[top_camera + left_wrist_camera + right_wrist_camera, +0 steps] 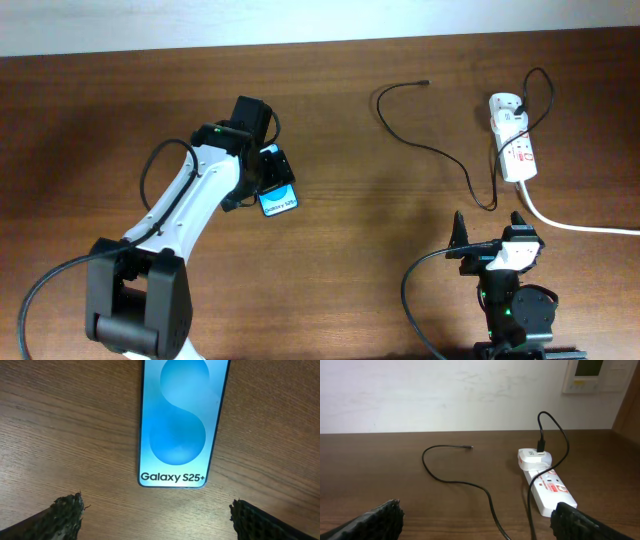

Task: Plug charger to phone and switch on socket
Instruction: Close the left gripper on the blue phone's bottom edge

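Note:
The phone (279, 201) lies flat on the wooden table with its blue screen up; in the left wrist view (176, 425) it reads "Galaxy S25+". My left gripper (268, 172) hovers over the phone, open and empty, with both fingertips (156, 516) just short of the phone's near end. The charger cable (430, 150) snakes from its free plug tip (424, 83) to the adapter on the white socket strip (515, 145). My right gripper (490, 228) is open and empty near the front edge, the strip (547, 487) ahead of it to the right and the cable (465, 482) ahead.
The strip's thick white cord (580, 226) runs off to the right edge. A pale wall (445, 390) stands behind the table's far edge. Bare wood lies between the phone and the cable.

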Tool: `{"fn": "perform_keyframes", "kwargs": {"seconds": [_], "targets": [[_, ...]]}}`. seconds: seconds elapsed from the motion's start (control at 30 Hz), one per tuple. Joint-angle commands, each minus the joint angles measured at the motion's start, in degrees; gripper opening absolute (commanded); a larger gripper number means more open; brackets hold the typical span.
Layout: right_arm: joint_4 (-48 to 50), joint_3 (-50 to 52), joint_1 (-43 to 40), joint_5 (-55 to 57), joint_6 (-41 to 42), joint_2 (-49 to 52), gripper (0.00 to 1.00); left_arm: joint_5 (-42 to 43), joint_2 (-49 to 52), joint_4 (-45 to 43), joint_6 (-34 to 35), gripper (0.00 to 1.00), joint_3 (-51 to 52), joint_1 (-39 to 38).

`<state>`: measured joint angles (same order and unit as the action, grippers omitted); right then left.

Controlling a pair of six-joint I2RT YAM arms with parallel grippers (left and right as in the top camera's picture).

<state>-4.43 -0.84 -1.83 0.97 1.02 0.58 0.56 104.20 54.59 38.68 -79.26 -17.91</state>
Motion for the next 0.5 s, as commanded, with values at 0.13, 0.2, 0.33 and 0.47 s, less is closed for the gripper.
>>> {"fn": "perform_keyframes", "kwargs": {"seconds": [0.13,0.2,0.33,0.47], "targets": [[-0.2,0.5,0.0,-0.2,-0.3,-0.4,0.98,-2.4,0.7,-4.7,1.0,0.99,-0.9,0.1],[-0.2,0.5,0.0,-0.2,-0.3,-0.4,0.98,-2.5,1.7,-6.7,1.0,1.00,-0.9,0.1],[-0.2,0.5,0.0,-0.2,-0.3,-0.4,0.98,-2.6,7.7,-7.4,-2.7,1.00,-4.9,0.1],[-0.2,0.5,0.0,-0.2,-0.3,-0.4,0.98,-2.5,14.9,-5.7,-6.0,0.99,-12.5,0.1]]}}
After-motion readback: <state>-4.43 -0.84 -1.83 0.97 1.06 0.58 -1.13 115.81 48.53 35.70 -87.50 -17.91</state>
